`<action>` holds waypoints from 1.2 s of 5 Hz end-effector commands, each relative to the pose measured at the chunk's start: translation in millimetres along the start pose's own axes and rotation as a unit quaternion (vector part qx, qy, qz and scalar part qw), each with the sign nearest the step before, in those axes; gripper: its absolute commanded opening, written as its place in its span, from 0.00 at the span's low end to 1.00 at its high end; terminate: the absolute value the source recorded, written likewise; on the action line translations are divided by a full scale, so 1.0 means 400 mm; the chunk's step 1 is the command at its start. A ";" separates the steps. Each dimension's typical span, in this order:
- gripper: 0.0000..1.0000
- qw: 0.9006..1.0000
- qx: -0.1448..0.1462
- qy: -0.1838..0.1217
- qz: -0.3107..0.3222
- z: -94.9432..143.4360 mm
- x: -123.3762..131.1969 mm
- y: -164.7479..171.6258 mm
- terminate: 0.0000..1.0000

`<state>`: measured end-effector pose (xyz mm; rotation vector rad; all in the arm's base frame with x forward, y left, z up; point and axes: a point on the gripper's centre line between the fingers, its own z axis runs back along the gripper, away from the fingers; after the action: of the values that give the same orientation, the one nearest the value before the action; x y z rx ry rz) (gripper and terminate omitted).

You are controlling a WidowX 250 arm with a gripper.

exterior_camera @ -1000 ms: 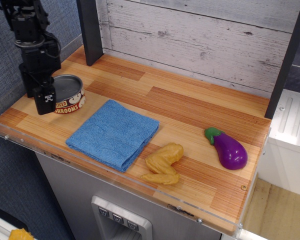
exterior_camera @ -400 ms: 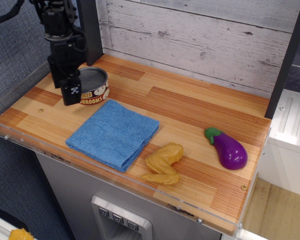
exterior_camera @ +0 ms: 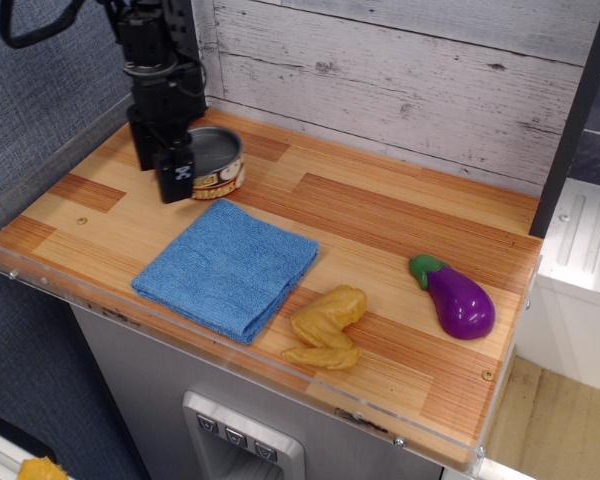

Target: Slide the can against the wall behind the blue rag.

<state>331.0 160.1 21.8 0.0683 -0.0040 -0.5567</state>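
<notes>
The can (exterior_camera: 218, 160), a short tin with a silver lid and a red-and-cream label, stands on the wooden counter just behind the far left corner of the blue rag (exterior_camera: 228, 266). My gripper (exterior_camera: 168, 172) is down at the can's left side, with one black finger (exterior_camera: 175, 176) overlapping its left front edge. The frame does not show whether the jaws grip the can or only press against it. The whitewashed plank wall (exterior_camera: 400, 85) rises behind, with a strip of bare counter between it and the can.
A yellow toy chicken wing (exterior_camera: 327, 325) lies right of the rag. A purple toy eggplant (exterior_camera: 455, 297) lies further right. A dark post (exterior_camera: 185, 60) stands in the back left corner, close behind my arm. The blue-grey fabric panel (exterior_camera: 40, 110) borders the left side.
My gripper and the can have moved together from the front left of the counter toward the back right, closer to the wall. The can now sits behind the rag's far left corner.
</notes>
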 end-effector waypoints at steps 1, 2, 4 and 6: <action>1.00 0.999 0.016 -0.016 -0.044 0.042 0.078 -0.002 0.00; 1.00 0.998 0.020 -0.021 -0.059 0.055 0.117 -0.014 0.00; 1.00 0.996 0.018 -0.038 -0.079 0.084 0.172 -0.037 0.00; 1.00 0.999 0.045 -0.023 0.012 0.134 0.088 -0.034 0.00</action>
<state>346.0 127.2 51.4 0.1075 -0.0276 -0.5255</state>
